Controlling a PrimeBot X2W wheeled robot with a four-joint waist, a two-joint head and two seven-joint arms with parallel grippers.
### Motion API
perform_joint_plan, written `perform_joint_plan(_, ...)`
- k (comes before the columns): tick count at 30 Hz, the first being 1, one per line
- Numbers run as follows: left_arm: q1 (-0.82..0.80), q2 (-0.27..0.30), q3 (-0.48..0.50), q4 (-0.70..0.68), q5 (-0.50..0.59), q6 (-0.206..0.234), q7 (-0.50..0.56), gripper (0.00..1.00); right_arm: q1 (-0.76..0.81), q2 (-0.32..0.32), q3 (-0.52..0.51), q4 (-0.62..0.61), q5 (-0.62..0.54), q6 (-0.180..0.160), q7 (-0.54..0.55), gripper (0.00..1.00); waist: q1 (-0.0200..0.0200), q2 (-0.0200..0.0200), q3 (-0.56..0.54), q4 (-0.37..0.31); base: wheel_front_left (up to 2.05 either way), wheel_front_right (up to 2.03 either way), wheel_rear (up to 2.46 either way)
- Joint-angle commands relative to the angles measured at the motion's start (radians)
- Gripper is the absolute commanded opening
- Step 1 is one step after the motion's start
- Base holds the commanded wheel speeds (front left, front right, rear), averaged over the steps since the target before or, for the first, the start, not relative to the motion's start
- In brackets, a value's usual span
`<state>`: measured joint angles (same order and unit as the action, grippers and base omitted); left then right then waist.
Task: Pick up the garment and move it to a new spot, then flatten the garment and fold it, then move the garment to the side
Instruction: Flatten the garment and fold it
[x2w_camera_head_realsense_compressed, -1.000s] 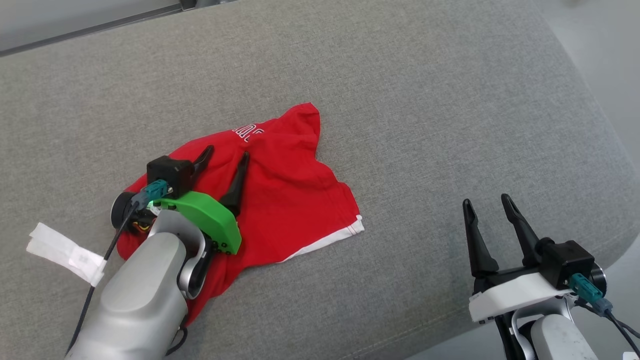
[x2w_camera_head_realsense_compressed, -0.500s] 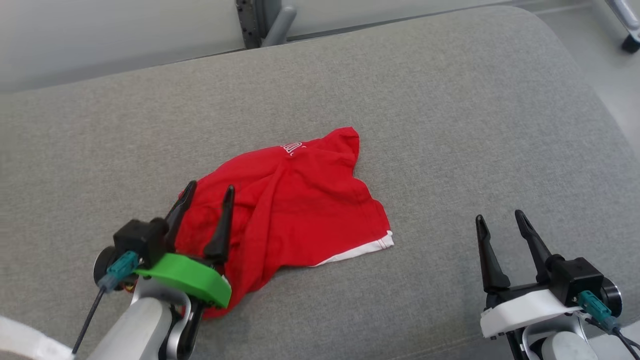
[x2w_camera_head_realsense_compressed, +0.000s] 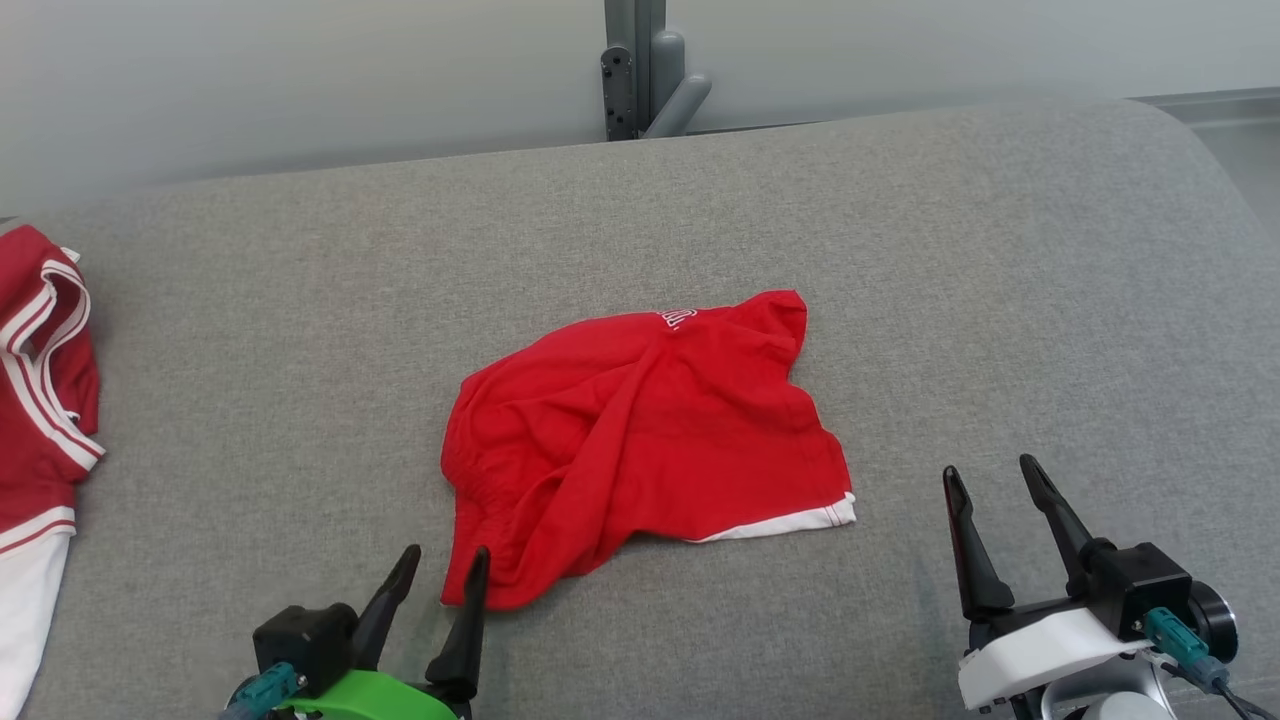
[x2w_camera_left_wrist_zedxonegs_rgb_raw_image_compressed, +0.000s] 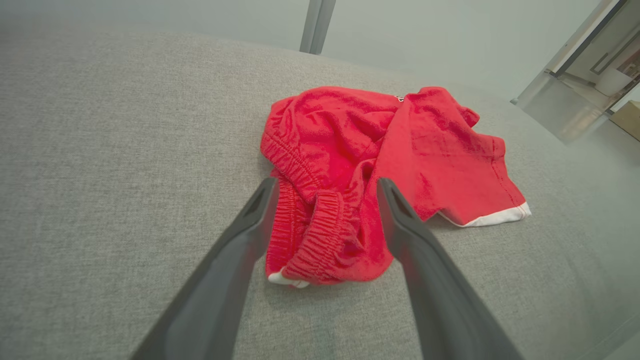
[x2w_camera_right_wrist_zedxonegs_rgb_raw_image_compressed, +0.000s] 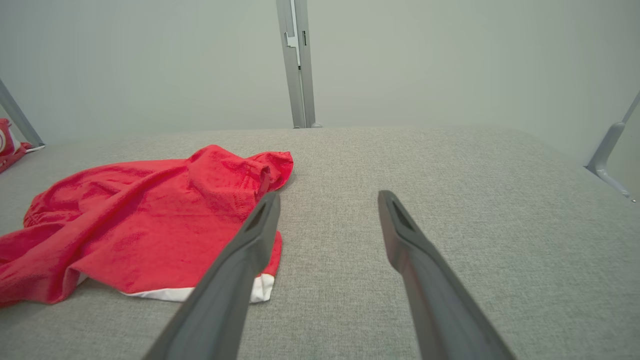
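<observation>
As it lies crumpled, we log red garment (x2w_camera_head_realsense_compressed: 640, 440) w/ white hem (x2w_camera_head_realsense_compressed: 785, 524); lettering (x2w_camera_head_realsense_compressed: 678, 318) illegible; left gripper (x2w_camera_head_realsense_compressed: 446, 553), right gripper (x2w_camera_head_realsense_compressed: 989, 467) agape, empty.

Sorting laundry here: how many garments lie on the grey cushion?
2: red shorts crumpled in the middle; a red-and-white garment at the left edge, partly cut off. Others may be hidden.

Red-and-white cloth (x2w_camera_head_realsense_compressed: 45, 440) on grey cushion (x2w_camera_head_realsense_compressed: 1000, 300)

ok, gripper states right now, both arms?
Left gripper: open, holding nothing, tips at the red garment's near edge.
Right gripper: open, empty, apart from the garment.
</observation>
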<state>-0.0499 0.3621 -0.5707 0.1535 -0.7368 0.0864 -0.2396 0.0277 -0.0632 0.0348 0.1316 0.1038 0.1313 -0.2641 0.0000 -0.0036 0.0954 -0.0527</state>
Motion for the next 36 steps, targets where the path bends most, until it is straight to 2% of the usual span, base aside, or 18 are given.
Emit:
perform_joint_plan(1,0.000,-0.008,-0.006,0.019,-0.015,-0.017,0.016,1.00,0.003,-0.007,0.004,0.002,-0.003,-0.001,0.000,1.00,0.0000,0.0036,-0.004,0.007,0.00,0.00,0.00)
perform_joint_plan(7,-0.027,-0.026,-0.014,0.084,-0.064,-0.041,0.078,1.00,-0.002,-0.016,0.014,0.002,0.000,-0.001,0.000,1.00,0.0000,0.0036,0.008,-0.009,0.00,0.00,0.00)
perform_joint_plan(12,-0.041,-0.032,-0.009,0.112,-0.087,-0.055,0.086,1.00,0.001,-0.015,0.014,0.003,0.002,-0.001,0.000,1.00,0.0000,0.0036,0.017,-0.023,0.00,0.00,0.00)
perform_joint_plan(13,-0.045,-0.033,-0.008,0.116,-0.090,-0.061,0.086,0.75,0.001,-0.014,0.013,0.003,0.003,-0.001,0.000,1.00,0.0000,0.0036,0.019,-0.025,0.00,0.00,0.00)
perform_joint_plan(15,-0.055,-0.033,-0.013,0.121,-0.089,-0.073,0.084,0.00,0.002,-0.012,0.012,0.004,0.003,-0.001,0.000,1.00,0.0000,0.0036,0.023,-0.028,0.00,0.00,0.00)
perform_joint_plan(18,-0.067,-0.040,-0.016,0.119,-0.100,-0.094,0.083,0.00,-0.002,-0.010,0.012,0.006,0.004,-0.001,0.000,1.00,0.0000,0.0036,0.028,-0.032,0.00,0.00,0.00)
perform_joint_plan(27,-0.171,-0.074,0.009,0.137,-0.120,-0.108,0.091,0.00,-0.024,-0.004,0.018,0.008,0.003,-0.001,0.000,1.00,0.0000,0.0036,0.051,-0.033,0.00,0.00,0.00)
perform_joint_plan(30,-0.215,-0.087,0.027,0.169,-0.140,-0.100,0.101,0.00,-0.031,-0.003,0.024,0.008,0.003,-0.001,0.000,1.00,0.0000,0.0036,0.060,-0.041,0.00,0.00,0.00)
perform_joint_plan(36,-0.283,-0.058,0.021,0.329,-0.120,-0.066,0.164,0.00,-0.042,-0.002,0.035,0.013,0.007,-0.001,0.000,1.00,0.0000,0.0036,0.081,-0.074,0.00,0.00,0.00)
